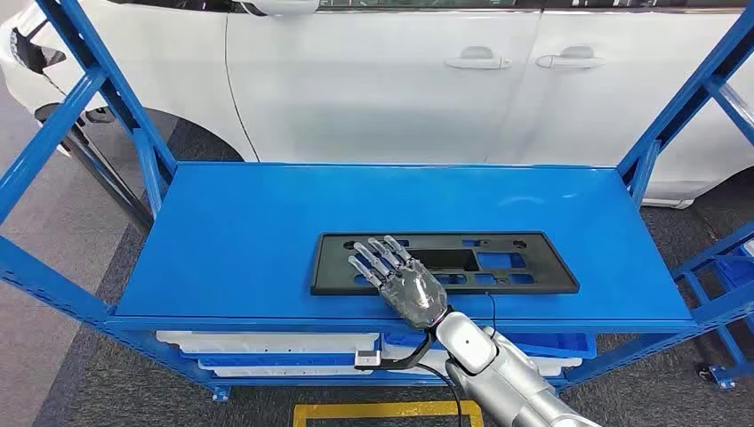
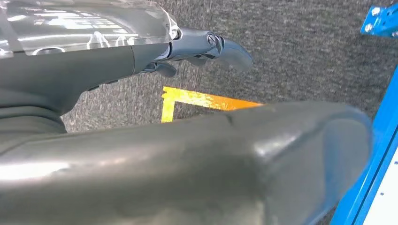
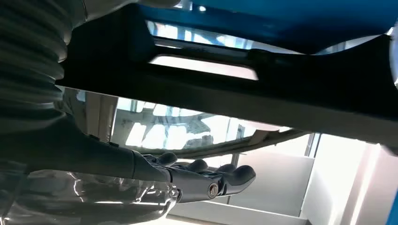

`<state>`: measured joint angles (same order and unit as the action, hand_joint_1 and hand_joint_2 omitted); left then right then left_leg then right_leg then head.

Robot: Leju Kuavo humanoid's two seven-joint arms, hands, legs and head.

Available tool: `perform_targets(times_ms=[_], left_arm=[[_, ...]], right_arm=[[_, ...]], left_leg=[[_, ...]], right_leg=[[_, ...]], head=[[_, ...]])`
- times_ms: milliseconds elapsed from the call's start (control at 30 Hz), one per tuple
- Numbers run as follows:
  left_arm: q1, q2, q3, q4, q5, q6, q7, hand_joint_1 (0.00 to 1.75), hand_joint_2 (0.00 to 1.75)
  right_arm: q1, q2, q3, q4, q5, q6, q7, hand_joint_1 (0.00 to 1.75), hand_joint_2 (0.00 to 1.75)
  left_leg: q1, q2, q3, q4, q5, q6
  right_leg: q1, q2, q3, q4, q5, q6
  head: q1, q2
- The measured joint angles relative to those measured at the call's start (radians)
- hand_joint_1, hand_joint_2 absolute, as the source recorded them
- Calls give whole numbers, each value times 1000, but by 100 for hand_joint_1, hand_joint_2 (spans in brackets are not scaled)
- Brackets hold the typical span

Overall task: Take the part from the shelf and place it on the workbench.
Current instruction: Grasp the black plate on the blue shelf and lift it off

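The part (image 1: 498, 262) is a flat black rectangular panel with several cut-outs, tilted with its front edge raised off the blue shelf (image 1: 249, 213). My right hand (image 1: 405, 280) is stretched out over the panel's front left portion, fingers straight and spread, holding up the panel's front edge with the thumb underneath. In the right wrist view the dark panel (image 3: 281, 89) runs across close to the straight fingers (image 3: 225, 180), with a gap between them. My left hand (image 2: 94, 65) hangs down over the carpet and holds nothing, its fingers (image 2: 225, 49) only slightly bent.
A white car (image 1: 382, 80) stands right behind the shelf. Blue uprights (image 1: 98, 98) frame both ends. White trays (image 1: 267, 342) and a blue bin (image 1: 569, 342) sit on the lower level. Yellow floor tape (image 1: 382, 411) marks the grey carpet in front.
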<state>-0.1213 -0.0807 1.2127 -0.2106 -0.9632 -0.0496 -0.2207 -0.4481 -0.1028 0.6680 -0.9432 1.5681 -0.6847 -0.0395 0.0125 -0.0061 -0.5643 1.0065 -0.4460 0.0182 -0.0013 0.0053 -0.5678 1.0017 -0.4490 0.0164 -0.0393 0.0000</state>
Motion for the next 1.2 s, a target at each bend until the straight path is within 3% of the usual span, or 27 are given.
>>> perform_targets(times_ms=[67, 167, 200, 233, 267, 367, 400, 467, 567, 667, 700, 733, 767, 800, 867, 933, 1100, 1133, 1200], left_arm=[[-1, 0, -1, 0, 0, 2, 1, 0, 0], [-5, 0, -2, 0, 1, 6, 3, 0, 0], [-5, 0, -2, 0, 2, 7, 4, 0, 0], [-4, 0, -2, 0, 4, 8, 4, 0, 0], [-2, 0, -2, 0, 7, 8, 5, 0, 0], [2, -1, -2, 0, 11, 8, 5, 0, 0], [3, -2, -2, 0, 12, 8, 4, 0, 0], [6, -4, -1, 0, 14, 8, 3, 0, 0], [9, -2, -1, 0, 16, 8, 0, 0, 0], [9, 1, -1, 0, 16, 8, -3, 0, 0], [9, 1, -1, 0, 16, 8, -3, 0, 0], [10, 2, -1, 0, 17, 8, -4, 0, 0], [10, 3, -1, 0, 17, 8, -4, 0, 0], [10, 4, -1, 0, 18, 9, -4, 0, 0], [9, 6, -1, 0, 19, 9, -5, 0, 0], [8, 7, -1, 0, 21, 9, -7, 0, 0], [9, 7, -1, 0, 24, 9, -9, 0, 0], [8, 7, -1, 0, 25, 10, -9, 0, 0], [7, 7, -1, 0, 26, 10, -10, 0, 0]], right_arm=[[-20, 3, 11, 29, 1, 0, 63, 0, 175], [-92, 15, 30, 155, 1, 0, 216, 0, 175], [-119, 18, 27, 204, -1, 2, 248, 0, 175], [-146, 20, 19, 252, -5, 7, 271, 6, 175], [-172, 20, 5, 299, -13, 16, 291, 38, 175], [-239, 11, -61, 414, -50, 67, 333, 161, 175], [-255, 6, -86, 442, -61, 83, 341, 172, 175], [-275, -5, -131, 486, -77, 104, 349, 175, 175], [-286, -16, -182, 524, -80, 112, 350, 175, 175], [-288, -18, -208, 546, -78, 115, 350, 175, 175], [-287, -18, -212, 552, -77, 116, 349, 175, 175], [-287, -18, -216, 557, -75, 119, 349, 175, 175], [-287, -18, -219, 562, -73, 122, 348, 175, 175], [-287, -18, -221, 566, -71, 126, 347, 175, 175], [-291, -16, -224, 571, -64, 132, 342, 175, 175], [-297, -14, -227, 572, -59, 133, 336, 175, 175], [-301, -12, -233, 576, -53, 130, 326, 169, 175], [-301, -11, -234, 576, -50, 127, 323, 168, 175], [-299, -9, -238, 578, -41, 119, 317, 164, 175]], left_leg=[[2, 1, -1, -2, 3, 5], [1, 5, -7, -4, 8, 15], [0, 5, -9, -3, 9, 16], [0, 5, -9, -3, 9, 16], [-1, 4, -9, -3, 9, 16], [-4, -2, -5, -2, 10, 14], [-4, -3, -6, -2, 10, 10], [-4, -4, -8, -3, 13, -1], [-3, -2, -14, 15, -3, -17], [0, 0, -88, 181, -93, -27], [2, 0, -118, 244, -115, -30], [2, 1, -134, 276, -120, -32], [3, 1, -134, 273, -106, -34], [5, 1, -113, 228, -75, -35], [7, 1, -46, 88, -14, -34], [7, 0, -13, 14, 4, -23], [4, -1, -14, 6, 8, 5], [5, -1, -14, 4, 10, 10], [4, 0, -18, 3, 13, 16]], right_leg=[[-2, -1, -14, 30, -22, 5], [-7, -2, -100, 210, -112, 17], [-8, -2, -127, 267, -130, 18], [-9, -2, -138, 291, -129, 19], [-9, -2, -129, 273, -108, 17], [-3, -4, -26, 68, -14, 0], [0, -5, -4, 20, 0, -6], [6, -6, 5, -7, 3, -12], [-1, -6, 12, -27, 16, -24], [-6, -7, 13, -37, 23, -31], [-6, -7, 12, -35, 23, -31], [-5, -7, 11, -34, 23, -30], [-6, -7, 10, -32, 22, -29], [-7, -7, 10, -28, 20, -26], [-7, -6, 8, -16, 12, -17], [-4, -5, 1, -6, 7, -6], [-5, -4, -7, 7, -2, 13], [-7, -4, -22, 40, -24, 17], [-9, -5, -83, 168, -90, 24]], head=[[0, 0], [0, 0], [0, 0], [0, 0], [0, 0], [0, 0], [0, 0], [0, 0], [0, 0], [0, 0], [0, 0], [0, 0], [0, 0], [0, 0], [0, 0], [0, 0], [0, 0], [0, 0], [0, 0]])
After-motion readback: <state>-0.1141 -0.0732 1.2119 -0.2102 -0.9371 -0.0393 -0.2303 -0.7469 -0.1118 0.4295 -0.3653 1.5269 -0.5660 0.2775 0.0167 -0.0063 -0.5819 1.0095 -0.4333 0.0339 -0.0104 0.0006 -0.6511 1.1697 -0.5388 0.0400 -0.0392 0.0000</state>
